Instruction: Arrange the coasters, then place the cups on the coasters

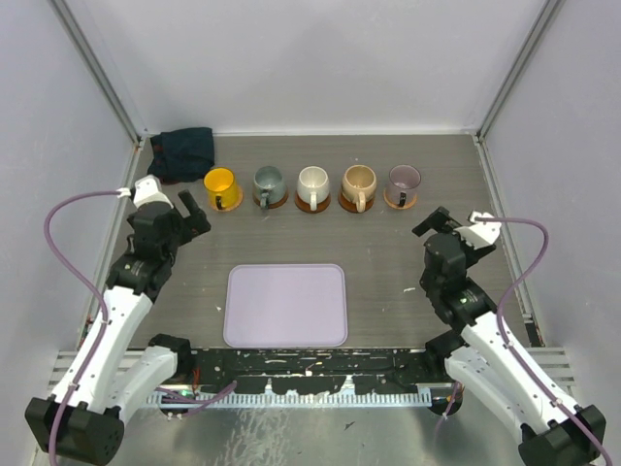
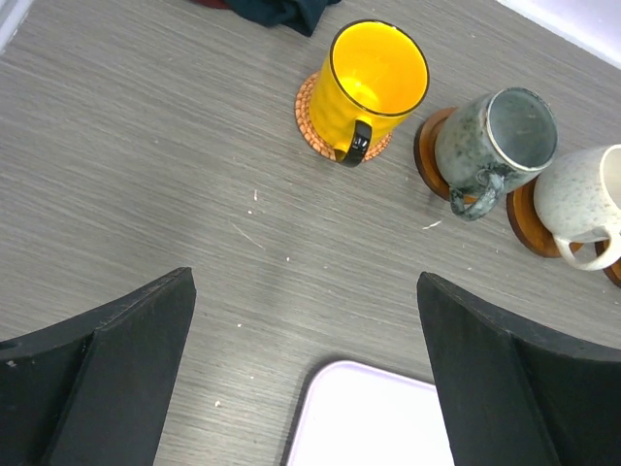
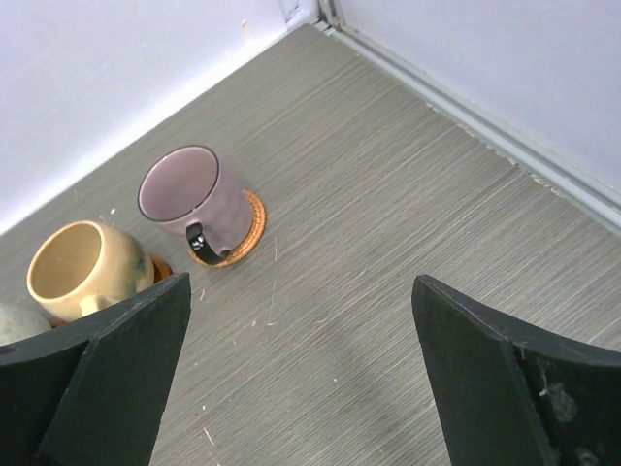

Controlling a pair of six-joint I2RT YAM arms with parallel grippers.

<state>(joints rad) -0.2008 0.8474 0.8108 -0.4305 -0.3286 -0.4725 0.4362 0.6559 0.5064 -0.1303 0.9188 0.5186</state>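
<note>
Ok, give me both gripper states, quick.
Left black two-finger gripper: open, holding nothing.
Right black two-finger gripper: open, holding nothing.

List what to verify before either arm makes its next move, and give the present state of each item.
1. Yellow cup, grey-green cup, white cup, tan cup and purple cup each on a coaster: ok.
2. All five cups upright: ok.
3. Each cup centred on its coaster: cannot tell.
4. Left gripper open, holding nothing: ok.
5. Right gripper open, holding nothing: ok.
</note>
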